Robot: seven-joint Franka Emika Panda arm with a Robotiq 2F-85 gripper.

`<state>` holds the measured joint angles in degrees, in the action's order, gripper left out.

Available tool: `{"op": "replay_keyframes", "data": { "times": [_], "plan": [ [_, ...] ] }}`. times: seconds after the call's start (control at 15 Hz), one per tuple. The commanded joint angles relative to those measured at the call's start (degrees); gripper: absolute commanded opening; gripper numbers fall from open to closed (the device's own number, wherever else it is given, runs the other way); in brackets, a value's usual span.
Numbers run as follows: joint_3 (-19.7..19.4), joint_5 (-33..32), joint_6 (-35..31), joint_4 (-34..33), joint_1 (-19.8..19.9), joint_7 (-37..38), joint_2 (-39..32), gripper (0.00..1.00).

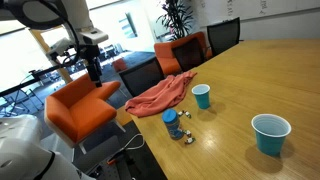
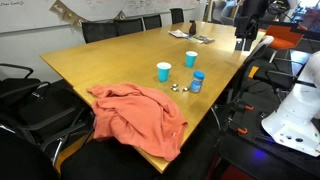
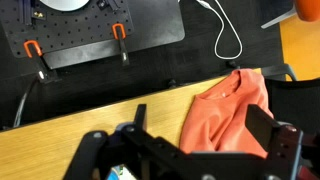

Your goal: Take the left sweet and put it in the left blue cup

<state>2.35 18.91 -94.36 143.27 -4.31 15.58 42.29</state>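
A few small sweets point(image 2: 178, 89) lie on the wooden table point(image 2: 110, 60) beside a short blue container point(image 2: 197, 82); in an exterior view they show as tiny specks point(image 1: 186, 136). Two open blue cups stand on the table in both exterior views: one point(image 1: 201, 95) point(image 2: 164, 71) near the orange cloth, one point(image 1: 270, 133) point(image 2: 191, 59) farther from it. My gripper point(image 1: 93, 68) point(image 2: 243, 42) hangs high beyond the table's edge, far from the sweets. In the wrist view its jaws point(image 3: 200, 130) are open and empty. The wrist view shows no sweets or cups.
An orange cloth point(image 1: 158, 95) point(image 2: 135, 115) lies crumpled at the table's edge. Orange and black chairs point(image 1: 80, 108) stand around the table. A black perforated board is fixed to my stand, and on the floor below lies a white cable point(image 3: 225, 40).
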Motion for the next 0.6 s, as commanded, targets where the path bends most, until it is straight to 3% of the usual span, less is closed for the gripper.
{"op": "replay_keyframes", "data": {
  "times": [0.0, 0.33, 0.53],
  "plan": [
    [1.2, 0.7, 0.4, -0.2, 1.6, -0.8, 0.0, 1.00],
    [1.2, 0.7, 0.4, -0.2, 1.6, -0.8, 0.0, 1.00],
    [2.1, -0.1, -5.1, -1.7, 3.0, -0.4, -5.7, 1.00]
  ]
}}
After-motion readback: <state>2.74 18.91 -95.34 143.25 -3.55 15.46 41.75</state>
